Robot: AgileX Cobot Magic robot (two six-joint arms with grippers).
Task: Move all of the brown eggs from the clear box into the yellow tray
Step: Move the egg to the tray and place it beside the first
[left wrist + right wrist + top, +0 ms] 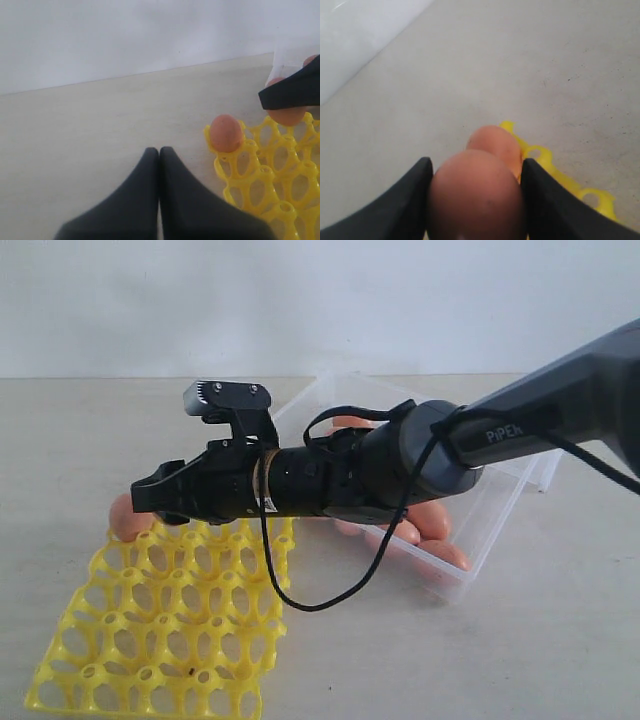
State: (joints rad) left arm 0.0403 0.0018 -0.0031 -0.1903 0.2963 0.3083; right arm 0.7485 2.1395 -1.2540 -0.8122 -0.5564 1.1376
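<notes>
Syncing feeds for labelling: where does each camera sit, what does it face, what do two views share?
Exterior: off the arms, low, facing yellow tray, clear box, wall; right arm and right tool cross it.
Left wrist: on left arm, past its shut left tool toward the seated egg at the tray corner.
Right wrist: on right arm, along the right tool gripping the held egg.
Shared: both wrist views show the seated egg.

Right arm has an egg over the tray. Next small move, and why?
Probably ease the right gripper straight down, then open. It clamps a brown egg just above the far edge of the yellow tray, near the seated egg at the tray's corner, and the tray looks unfilled beneath it. Whether the held egg already touches the tray I cannot tell.
</notes>
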